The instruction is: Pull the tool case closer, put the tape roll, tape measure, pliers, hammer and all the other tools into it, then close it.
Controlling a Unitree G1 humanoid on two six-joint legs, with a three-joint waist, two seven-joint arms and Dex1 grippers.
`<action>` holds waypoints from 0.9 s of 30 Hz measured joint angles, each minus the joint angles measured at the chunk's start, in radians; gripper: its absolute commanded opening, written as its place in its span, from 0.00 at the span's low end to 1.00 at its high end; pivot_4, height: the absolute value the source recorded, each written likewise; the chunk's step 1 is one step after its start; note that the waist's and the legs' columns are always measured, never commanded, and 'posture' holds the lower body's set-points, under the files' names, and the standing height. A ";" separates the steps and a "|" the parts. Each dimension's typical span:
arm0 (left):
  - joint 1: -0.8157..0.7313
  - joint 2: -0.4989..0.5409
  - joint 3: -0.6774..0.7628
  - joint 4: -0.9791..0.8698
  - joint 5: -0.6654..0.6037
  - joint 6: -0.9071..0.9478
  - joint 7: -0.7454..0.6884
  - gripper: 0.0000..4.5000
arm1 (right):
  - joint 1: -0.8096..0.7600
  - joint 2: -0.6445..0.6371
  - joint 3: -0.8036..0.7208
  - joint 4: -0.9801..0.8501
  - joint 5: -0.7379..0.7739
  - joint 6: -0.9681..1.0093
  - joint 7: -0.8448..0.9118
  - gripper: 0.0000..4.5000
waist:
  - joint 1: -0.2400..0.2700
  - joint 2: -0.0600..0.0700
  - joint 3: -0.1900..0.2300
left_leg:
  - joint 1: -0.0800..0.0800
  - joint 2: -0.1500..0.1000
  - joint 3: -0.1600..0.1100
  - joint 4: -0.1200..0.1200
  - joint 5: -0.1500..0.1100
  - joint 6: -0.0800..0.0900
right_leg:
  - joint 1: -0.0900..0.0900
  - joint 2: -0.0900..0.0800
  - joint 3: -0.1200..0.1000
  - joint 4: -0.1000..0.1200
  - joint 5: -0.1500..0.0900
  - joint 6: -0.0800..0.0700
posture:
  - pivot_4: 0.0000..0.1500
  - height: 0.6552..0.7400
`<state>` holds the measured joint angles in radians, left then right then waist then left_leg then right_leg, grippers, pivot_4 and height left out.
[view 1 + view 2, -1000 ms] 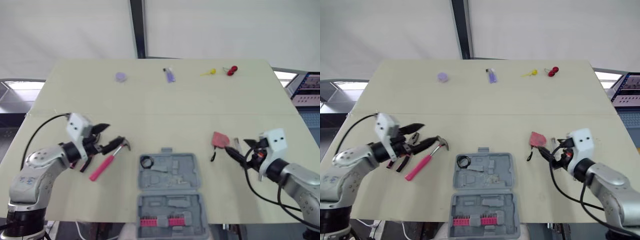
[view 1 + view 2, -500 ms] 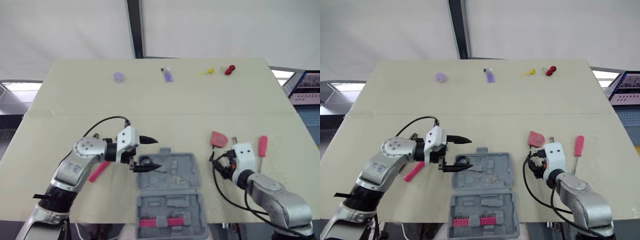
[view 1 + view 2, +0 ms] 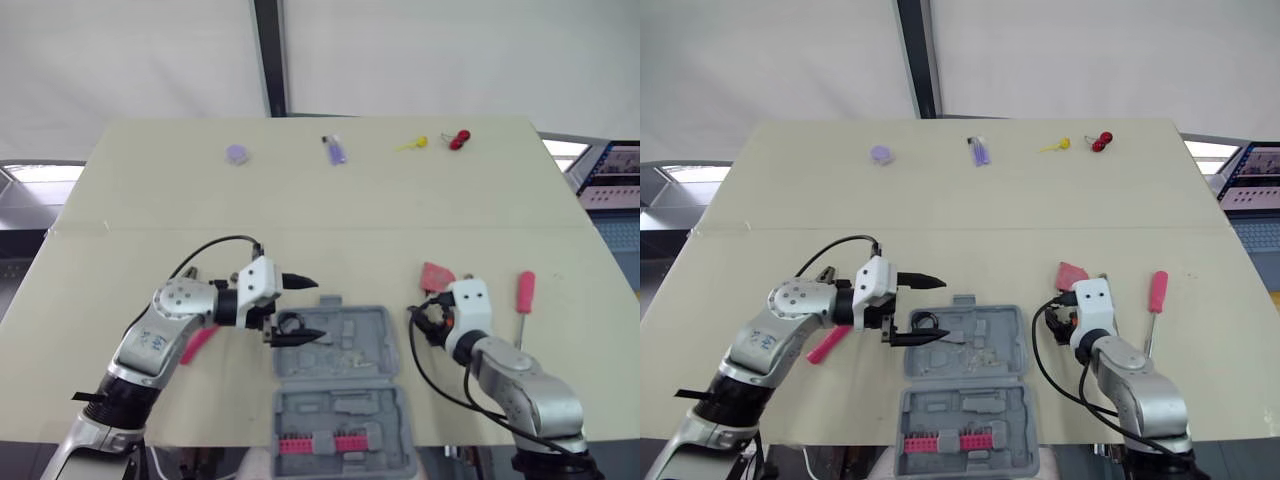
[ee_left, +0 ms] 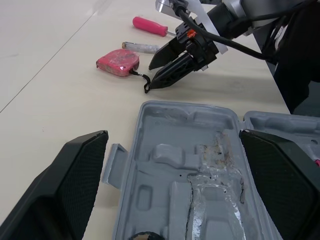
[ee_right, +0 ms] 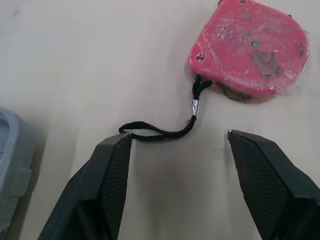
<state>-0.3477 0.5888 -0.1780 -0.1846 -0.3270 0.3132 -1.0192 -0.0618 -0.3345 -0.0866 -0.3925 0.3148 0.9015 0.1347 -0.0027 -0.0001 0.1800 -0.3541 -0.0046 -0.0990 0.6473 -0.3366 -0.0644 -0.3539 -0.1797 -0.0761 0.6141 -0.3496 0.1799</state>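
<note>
Seemingly for pickup, the empty right hand (image 5: 179, 136) gaped at the flat pink tape measure (image 5: 250, 50); the left hand (image 3: 319, 308) hung open, empty.

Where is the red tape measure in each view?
Left eye view: tape measure right of the tool case's far corner.
Right eye view: same.
Left wrist view: beyond the case, near the screwdriver.
Right wrist view: ahead, strap trailing toward the case.
Shared landmark: tool case.

Open right pincer (image 5: 177, 165) straddles tape measure (image 5: 250, 61) cord (image 5: 165, 131).
</note>
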 measured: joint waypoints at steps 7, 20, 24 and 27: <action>0.007 -0.001 0.000 -0.005 0.006 0.002 0.010 1.00 | -0.020 0.014 -0.028 -0.064 0.026 0.087 0.000 0.72 | 0.000 0.000 0.000 | 0.000 0.000 0.000 0.000 0.000 0.000 | 0.000 0.000 0.000 0.000 0.000 0.000 | 1.00 1.00; -0.005 -0.019 0.000 -0.005 0.007 0.014 0.025 1.00 | -0.077 0.060 -0.035 0.033 -0.014 0.079 -0.009 0.72 | -0.002 0.000 0.000 | 0.000 0.000 0.000 0.000 0.000 0.000 | -0.001 0.000 0.000 0.002 0.000 0.000 | 1.00 1.00; -0.006 -0.019 0.000 -0.006 0.009 0.017 0.029 1.00 | -0.091 0.080 -0.033 0.070 -0.039 0.052 -0.018 0.72 | -0.002 0.000 0.000 | 0.000 0.000 0.000 0.000 0.000 0.000 | -0.002 0.000 0.000 0.002 0.000 0.000 | 1.00 1.00; -0.006 -0.019 0.000 -0.006 0.012 0.020 0.033 1.00 | -0.098 0.096 -0.037 0.085 -0.052 0.037 -0.025 0.52 | -0.002 0.000 0.000 | 0.000 0.000 0.000 0.000 0.000 0.000 | -0.002 0.000 0.000 0.003 0.000 0.000 | 1.00 1.00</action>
<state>-0.3541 0.5695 -0.1779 -0.1904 -0.3150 0.3328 -0.9863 -0.1599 -0.2389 -0.1233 -0.3079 0.2626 0.9381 0.1095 -0.0050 0.0000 0.1799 -0.3541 -0.0046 -0.0988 0.6476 -0.3366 -0.0644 -0.3557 -0.1797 -0.0757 0.6169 -0.3496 0.1799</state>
